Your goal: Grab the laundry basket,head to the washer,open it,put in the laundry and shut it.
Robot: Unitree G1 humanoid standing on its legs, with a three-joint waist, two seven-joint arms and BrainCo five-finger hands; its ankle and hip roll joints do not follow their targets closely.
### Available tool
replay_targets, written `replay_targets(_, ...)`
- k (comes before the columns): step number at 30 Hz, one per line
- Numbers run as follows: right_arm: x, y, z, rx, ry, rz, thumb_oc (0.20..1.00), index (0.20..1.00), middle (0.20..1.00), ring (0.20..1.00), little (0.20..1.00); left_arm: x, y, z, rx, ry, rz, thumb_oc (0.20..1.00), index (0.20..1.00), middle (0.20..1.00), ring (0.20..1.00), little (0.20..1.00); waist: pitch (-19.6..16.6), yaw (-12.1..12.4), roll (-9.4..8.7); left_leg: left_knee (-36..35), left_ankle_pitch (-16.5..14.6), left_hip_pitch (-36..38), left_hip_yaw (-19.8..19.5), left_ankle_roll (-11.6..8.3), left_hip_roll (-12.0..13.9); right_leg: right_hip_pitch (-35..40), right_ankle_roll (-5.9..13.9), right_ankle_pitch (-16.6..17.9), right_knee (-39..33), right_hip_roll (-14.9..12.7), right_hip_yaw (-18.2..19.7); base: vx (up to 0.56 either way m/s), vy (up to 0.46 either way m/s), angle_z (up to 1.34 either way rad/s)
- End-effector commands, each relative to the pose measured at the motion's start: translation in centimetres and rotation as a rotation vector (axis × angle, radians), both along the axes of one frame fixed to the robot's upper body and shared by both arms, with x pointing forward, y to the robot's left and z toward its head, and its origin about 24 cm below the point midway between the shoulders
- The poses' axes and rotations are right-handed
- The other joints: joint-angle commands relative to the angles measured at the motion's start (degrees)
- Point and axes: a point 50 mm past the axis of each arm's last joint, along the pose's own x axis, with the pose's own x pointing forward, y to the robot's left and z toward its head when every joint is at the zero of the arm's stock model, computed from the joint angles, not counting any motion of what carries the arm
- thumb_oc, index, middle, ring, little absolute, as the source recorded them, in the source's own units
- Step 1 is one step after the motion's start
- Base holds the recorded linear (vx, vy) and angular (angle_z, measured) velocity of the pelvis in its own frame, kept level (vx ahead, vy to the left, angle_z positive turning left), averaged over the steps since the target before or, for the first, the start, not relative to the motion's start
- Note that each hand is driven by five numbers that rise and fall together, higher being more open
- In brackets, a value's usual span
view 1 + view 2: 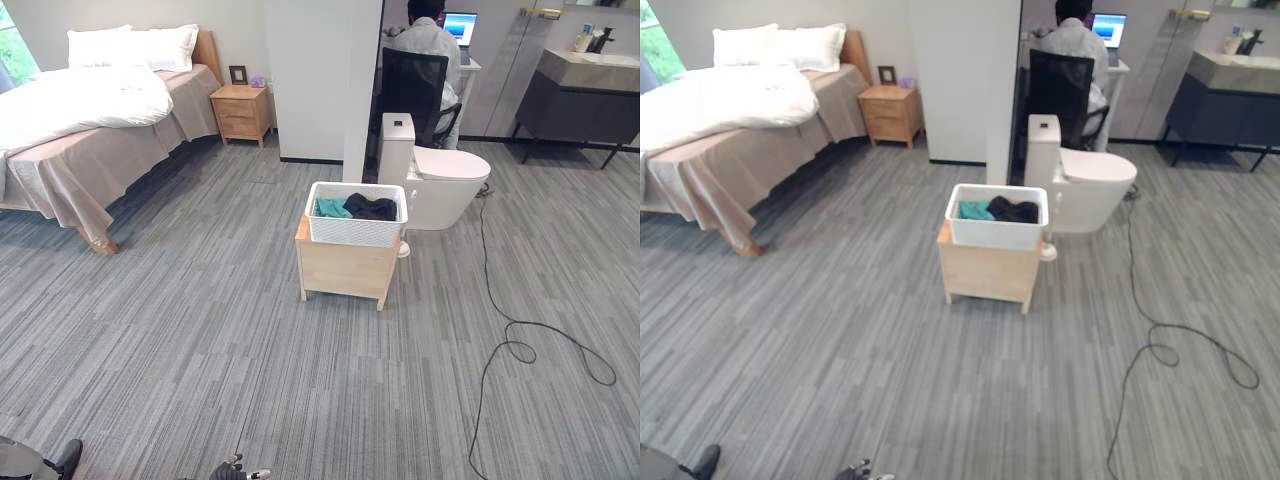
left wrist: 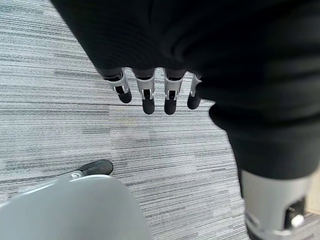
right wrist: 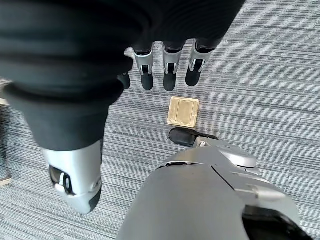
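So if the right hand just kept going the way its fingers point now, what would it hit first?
Most likely the grey carpet floor. The right hand hangs open, fingers pointing down, holding nothing. A small tan floor plate lies near that line, though depth is unclear.

Laundry basket [image 1: 357, 228] on wooden stand [image 1: 345, 268], toilet [image 1: 440, 180] behind right

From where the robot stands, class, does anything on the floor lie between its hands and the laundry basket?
Nothing visible does. The laundry basket sits on a wooden stand ahead, with bare carpet between. A toilet stands behind the basket to the right. The left hand and right hand hang open over the floor.
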Motion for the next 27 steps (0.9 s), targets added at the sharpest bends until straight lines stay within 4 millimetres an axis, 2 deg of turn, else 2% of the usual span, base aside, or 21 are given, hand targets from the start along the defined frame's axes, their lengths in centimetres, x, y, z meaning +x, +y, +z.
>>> replay_targets(1,-0.41,-0.28,-0.01,-0.026,0.036,0.040,1.000,1.000,1.000,1.000,1.000,0.68,1.04,0.18,0.023,-0.004,0.046,1.000,1.000,1.000,1.000,1.000,-2.1,-0.3,-3.16,-0.9,1.4,-3.7,-3.4,-5.19,4.5,0.1,7.17,0.4,0.5,-7.6,-1.4,0.00,0.000,0.00)
replay_targets(27,-0.50,-0.19,-0.04,-0.022,0.039,0.033,1.000,1.000,1.000,1.000,1.000,0.24,1.14,0.08,0.023,0.012,0.068,1.000,1.000,1.000,1.000,1.000,-2.3,-0.4,-2.98,-0.9,1.2,-3.3,-3.1,-5.14,4.5,0.4,7.02,0.2,0.5,-7.5,-1.4,0.00,0.000,0.00)
